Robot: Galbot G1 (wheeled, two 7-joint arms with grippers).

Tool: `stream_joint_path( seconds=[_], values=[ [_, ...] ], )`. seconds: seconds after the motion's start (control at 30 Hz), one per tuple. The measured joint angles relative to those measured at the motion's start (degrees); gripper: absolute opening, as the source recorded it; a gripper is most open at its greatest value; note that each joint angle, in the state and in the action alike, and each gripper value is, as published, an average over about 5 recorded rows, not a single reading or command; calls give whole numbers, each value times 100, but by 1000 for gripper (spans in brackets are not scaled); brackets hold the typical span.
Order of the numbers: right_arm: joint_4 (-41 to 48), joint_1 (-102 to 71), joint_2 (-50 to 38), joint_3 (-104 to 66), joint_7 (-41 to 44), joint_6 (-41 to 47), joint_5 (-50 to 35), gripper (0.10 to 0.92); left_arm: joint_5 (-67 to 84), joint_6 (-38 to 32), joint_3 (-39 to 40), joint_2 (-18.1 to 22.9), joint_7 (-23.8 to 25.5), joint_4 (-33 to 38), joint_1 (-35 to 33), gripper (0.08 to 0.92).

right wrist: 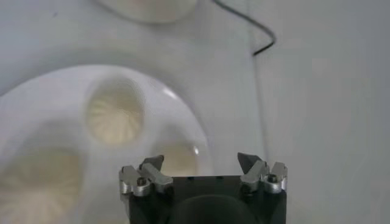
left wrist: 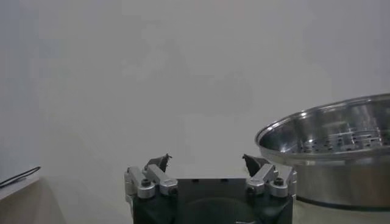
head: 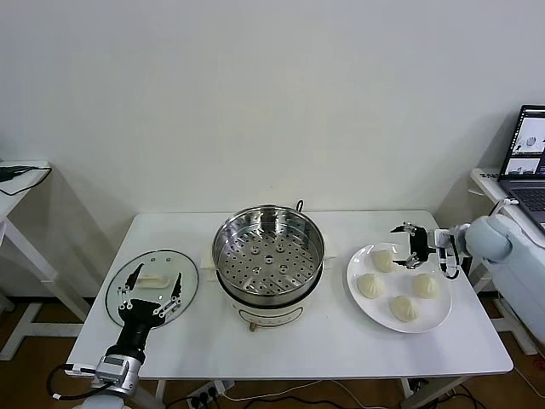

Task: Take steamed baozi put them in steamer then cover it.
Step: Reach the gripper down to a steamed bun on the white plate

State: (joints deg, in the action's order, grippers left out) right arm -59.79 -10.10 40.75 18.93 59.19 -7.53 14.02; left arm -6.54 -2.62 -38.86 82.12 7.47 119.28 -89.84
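A plain off-white wall (head: pixel 272 94) fills the back of the room, evenly lit, with soft shadows falling along its lower part. In front of it stands a white tabletop (head: pixel 341 341) with rounded corners. To the left, a second white table (head: pixel 17 183) on slanted legs carries a dark cable. To the right, another white surface (head: pixel 490 181) holds an open laptop (head: pixel 528 158) with a lit screen. A brown floor (head: pixel 25 328) shows beneath the furniture, and a power strip (head: pixel 207 394) with cables lies under the front edge.
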Motion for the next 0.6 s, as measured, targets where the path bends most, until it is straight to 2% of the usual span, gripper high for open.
stream_joint_path(
  seconds=[0.33, 0.6],
  values=[
    [1173, 654, 714, 530, 498, -134, 460, 823, 1, -11, -84, 12, 7, -20, 30, 823],
    [1776, 786, 1187, 633, 629, -184, 821, 823, 4, -11, -139, 5, 11, 18, -1, 823]
  ],
)
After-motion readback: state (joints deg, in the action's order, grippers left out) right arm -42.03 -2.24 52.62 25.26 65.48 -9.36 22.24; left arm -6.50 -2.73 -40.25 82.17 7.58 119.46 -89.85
